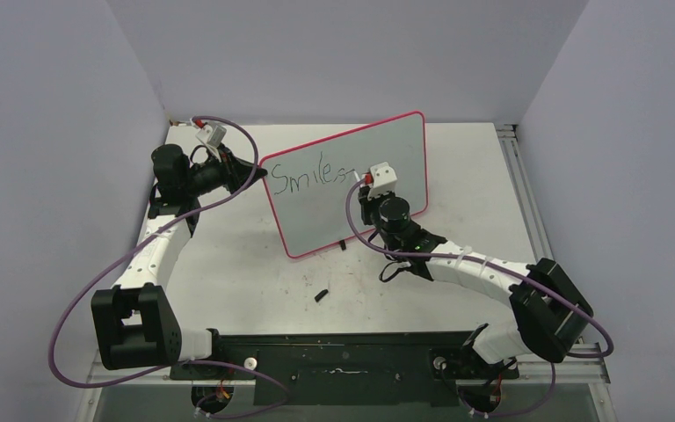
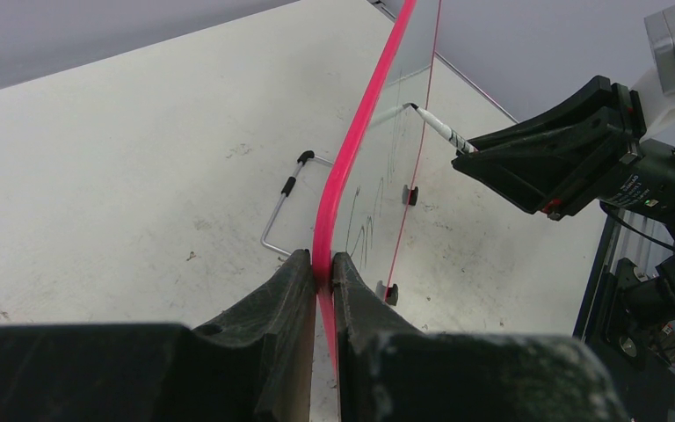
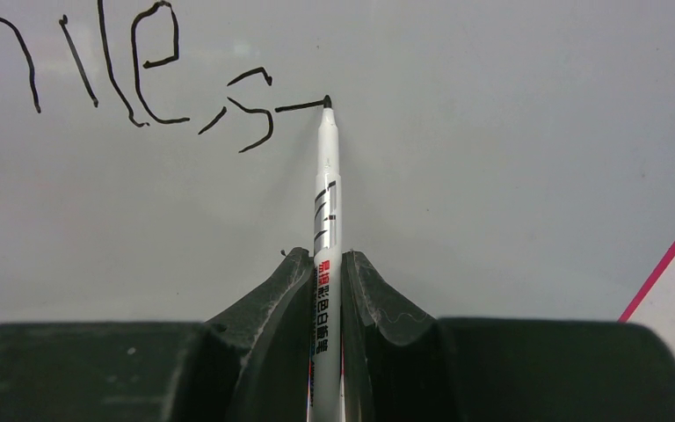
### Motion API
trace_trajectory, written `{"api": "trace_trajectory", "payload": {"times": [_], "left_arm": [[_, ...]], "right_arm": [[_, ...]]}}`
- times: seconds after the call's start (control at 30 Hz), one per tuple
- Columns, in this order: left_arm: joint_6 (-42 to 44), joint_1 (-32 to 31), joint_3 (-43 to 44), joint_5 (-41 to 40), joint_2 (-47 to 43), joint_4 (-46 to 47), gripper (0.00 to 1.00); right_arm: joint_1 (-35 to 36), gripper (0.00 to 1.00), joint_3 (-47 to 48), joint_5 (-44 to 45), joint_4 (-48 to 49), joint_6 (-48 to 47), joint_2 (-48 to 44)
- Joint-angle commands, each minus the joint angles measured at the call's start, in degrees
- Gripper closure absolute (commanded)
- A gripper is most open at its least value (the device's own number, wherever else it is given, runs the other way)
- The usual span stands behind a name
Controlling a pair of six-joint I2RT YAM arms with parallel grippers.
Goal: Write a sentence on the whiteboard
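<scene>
Now my left end effector (image 1: 261, 170) clamps the whiteboard (image 1: 395, 158) rim, centre-left of the frame — my right end effector (image 3: 323, 259) holds a marker (image 3: 326, 176), its tip touching the board.

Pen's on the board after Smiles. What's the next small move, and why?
Probably lift the marker tip just off the whiteboard and shift right: the dash after "Smiles" looks drawn, bare board lies to its right, and the left gripper clamps the rim.

Left claw (image 2: 323, 266) clamps the whiteboard (image 1: 316, 220) rim; right claw (image 3: 325, 261), arm bent at the elbow, grips a marker (image 3: 326, 176).
</scene>
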Motion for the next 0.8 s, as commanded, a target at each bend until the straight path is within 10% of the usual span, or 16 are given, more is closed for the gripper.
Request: {"api": "trace_trajectory", "payload": {"times": [0.0,0.77], "left_arm": [[0.9,0.1,-0.1,0.6,-1.9,0.8,1.00],[0.9,0.2,-0.2,0.7,-1.8,0.7,1.00]], "right_arm": [[-0.4,0.95,0.8,-0.2,2.3,-0.2,-3.6],[-0.7,0.95,6.1,-1.8,2.4,-3.2,-0.7]]}}
